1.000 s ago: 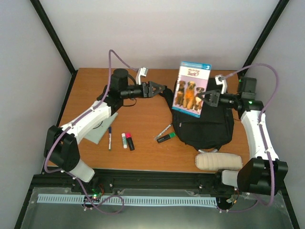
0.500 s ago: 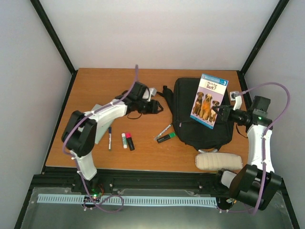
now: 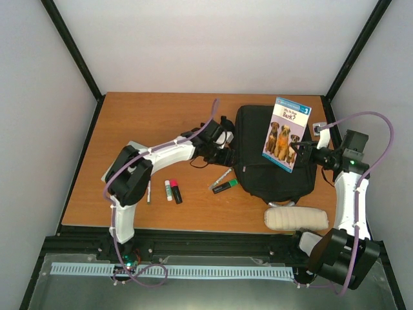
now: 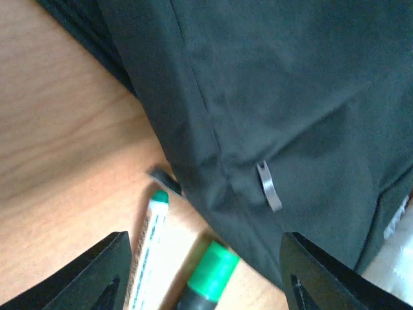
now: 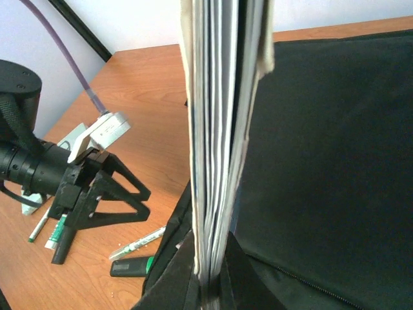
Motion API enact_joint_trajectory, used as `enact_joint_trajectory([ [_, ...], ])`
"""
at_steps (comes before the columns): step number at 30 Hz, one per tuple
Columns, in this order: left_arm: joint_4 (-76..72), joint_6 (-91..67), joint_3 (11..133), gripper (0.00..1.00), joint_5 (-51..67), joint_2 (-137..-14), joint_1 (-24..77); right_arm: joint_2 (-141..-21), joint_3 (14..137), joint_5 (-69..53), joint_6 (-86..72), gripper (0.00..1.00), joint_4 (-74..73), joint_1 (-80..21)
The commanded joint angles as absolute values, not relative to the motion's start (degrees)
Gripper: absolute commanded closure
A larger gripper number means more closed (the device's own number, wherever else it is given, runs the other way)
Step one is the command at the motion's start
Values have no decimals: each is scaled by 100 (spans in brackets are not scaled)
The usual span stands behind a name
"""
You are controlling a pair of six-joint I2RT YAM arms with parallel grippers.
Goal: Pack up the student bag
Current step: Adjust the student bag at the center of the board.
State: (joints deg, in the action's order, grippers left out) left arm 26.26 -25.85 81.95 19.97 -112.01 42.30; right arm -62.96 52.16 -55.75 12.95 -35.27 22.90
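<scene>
Left wrist view: left gripper [image 4: 205, 274] has reached the bag [image 4: 310, 84], zip pull [image 4: 269, 187] still ahead of its spread jaws for opening; right gripper [image 5: 210, 284] pinches book [image 5: 219, 129].

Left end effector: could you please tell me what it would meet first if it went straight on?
Probably the large black fabric backpack, on its side near the small silver zip pull; depth is unclear.

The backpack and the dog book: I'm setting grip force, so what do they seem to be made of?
The backpack is apparently soft matte black woven fabric; it creases and shows stitched seams, with a small grey zip pull, possibly metal. The dog book is a thin paperback with a glossy-looking printed cover; the right wrist view shows stacked paper page edges.
</scene>
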Motion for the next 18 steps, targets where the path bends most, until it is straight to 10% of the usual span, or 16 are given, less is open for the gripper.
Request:
enact_joint_trajectory([
  [1, 2696, -2952, 9020, 35, 1663, -11701, 4263, -6289, 5164, -5550, 1415, 97, -3260, 2360],
  [12, 4473, -3550, 12221, 38, 714, -13700, 4136, -6299, 5139, -5613, 1458, 97, -3295, 2446],
  [18, 4396, -3688, 12399, 84, 682, -13819, 3894, -6319, 5133, -5638, 1451, 97, -3301, 2504],
])
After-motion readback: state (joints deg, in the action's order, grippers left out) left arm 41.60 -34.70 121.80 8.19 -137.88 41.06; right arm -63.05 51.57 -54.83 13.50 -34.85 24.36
